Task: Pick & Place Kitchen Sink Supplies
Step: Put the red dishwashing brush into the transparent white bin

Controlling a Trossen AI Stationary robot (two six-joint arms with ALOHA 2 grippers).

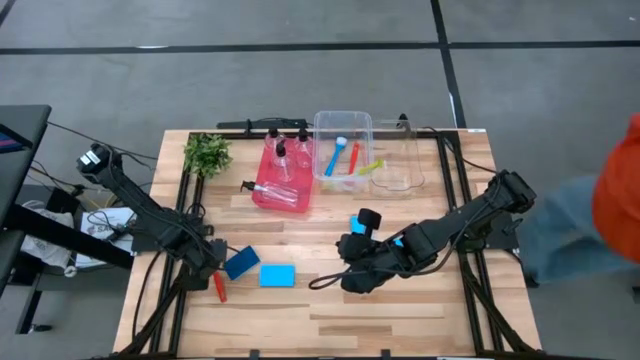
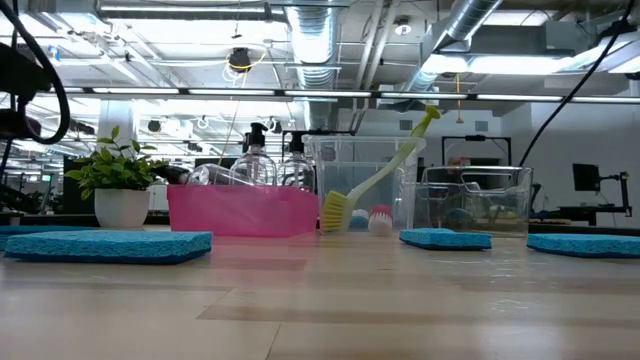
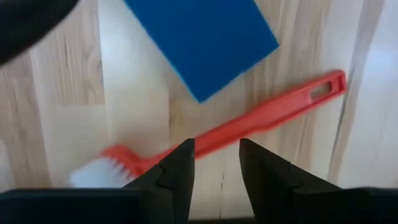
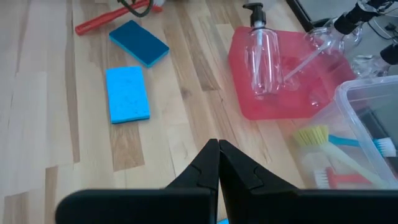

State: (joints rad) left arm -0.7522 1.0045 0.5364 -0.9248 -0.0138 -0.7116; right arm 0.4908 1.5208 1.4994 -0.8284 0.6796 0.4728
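A red brush (image 3: pixel 249 121) lies flat on the wooden table near its left edge, white bristles (image 3: pixel 93 174) at one end. My left gripper (image 3: pixel 216 144) points down just above its handle, fingers open, one on each side, touching nothing. A dark blue sponge (image 1: pixel 241 262) lies beside the brush and a lighter blue sponge (image 1: pixel 277 274) next to that. My right gripper (image 4: pixel 217 146) hovers shut and empty over the table's middle (image 1: pixel 352 278). Clear bottles (image 1: pixel 283 160) lie in the pink tray (image 1: pixel 262 197).
A clear bin (image 1: pixel 343 122) at the back holds blue, red and yellow-green brushes; a second clear bin (image 1: pixel 400 165) stands to its right. A potted plant (image 1: pixel 207 153) is at the back left. Another blue sponge (image 1: pixel 357 224) lies by the right arm.
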